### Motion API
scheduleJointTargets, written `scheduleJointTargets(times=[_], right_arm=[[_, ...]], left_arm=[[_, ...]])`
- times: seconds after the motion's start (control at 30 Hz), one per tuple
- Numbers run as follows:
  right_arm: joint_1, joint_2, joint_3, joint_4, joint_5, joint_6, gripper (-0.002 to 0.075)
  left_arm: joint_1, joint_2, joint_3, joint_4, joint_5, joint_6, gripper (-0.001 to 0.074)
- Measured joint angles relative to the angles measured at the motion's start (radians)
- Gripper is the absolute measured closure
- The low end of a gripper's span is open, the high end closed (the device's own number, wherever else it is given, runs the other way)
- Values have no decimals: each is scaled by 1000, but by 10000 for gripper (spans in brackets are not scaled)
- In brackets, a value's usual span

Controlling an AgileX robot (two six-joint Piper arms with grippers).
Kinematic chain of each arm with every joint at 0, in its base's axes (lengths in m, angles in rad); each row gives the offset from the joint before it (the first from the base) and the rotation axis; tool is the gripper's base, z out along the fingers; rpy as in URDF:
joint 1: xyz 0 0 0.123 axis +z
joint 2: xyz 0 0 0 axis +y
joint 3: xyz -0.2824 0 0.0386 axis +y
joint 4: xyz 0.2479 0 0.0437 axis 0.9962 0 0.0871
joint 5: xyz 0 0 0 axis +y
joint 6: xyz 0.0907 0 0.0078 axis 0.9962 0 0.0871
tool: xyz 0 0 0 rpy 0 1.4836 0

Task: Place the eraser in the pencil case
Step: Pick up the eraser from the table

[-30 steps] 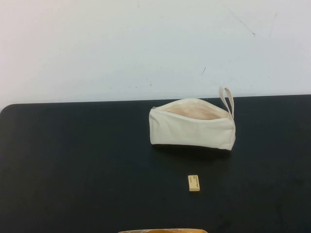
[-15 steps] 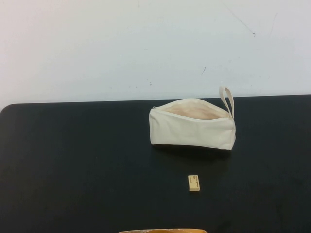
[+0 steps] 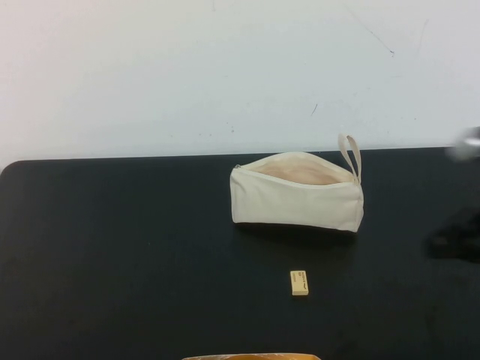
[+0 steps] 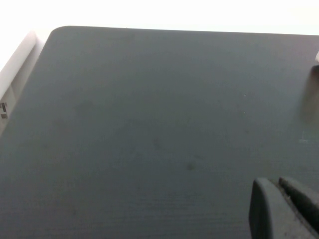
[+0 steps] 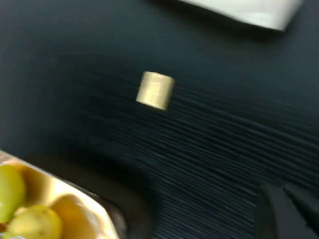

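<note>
Right gripper (image 5: 284,211): only dark finger parts show at the edge of the right wrist view, held above the black table (image 3: 112,247); whether the fingers are apart or together cannot be told, and they hold and touch nothing visible. In the high view a blurred dark shape of the right arm (image 3: 456,240) appears at the table's right edge; it is absent from the earlier frames.

Left gripper (image 4: 286,209): its dark fingers appear close together over bare table surface, holding nothing.

Eraser (image 3: 300,283): lies flat on the table, near its front edge, apart from both grippers. Its position is unchanged.

Pencil case (image 3: 297,192): stands behind the eraser, well apart from it, zipper open, beige lining exposed, loop strap (image 3: 350,156) upright at its right end. Position unchanged.

A tan tray (image 5: 55,191) holding yellow-green fruit (image 5: 10,191) sits at the table's front edge, near the eraser. Nothing lies between eraser and case.
</note>
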Motion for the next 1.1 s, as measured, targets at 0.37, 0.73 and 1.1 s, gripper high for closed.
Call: scheduleJointTargets(times=[0.37, 0.73, 1.1], right_arm=[[410, 343, -287, -435, 7, 420, 727], [492, 502, -402, -604, 10, 559, 727], [492, 576, -408, -662, -149, 620, 689]], left_arm=[[0, 0, 0, 0, 0, 0, 737], [0, 0, 0, 0, 0, 0, 737], [0, 0, 0, 0, 0, 0, 737]])
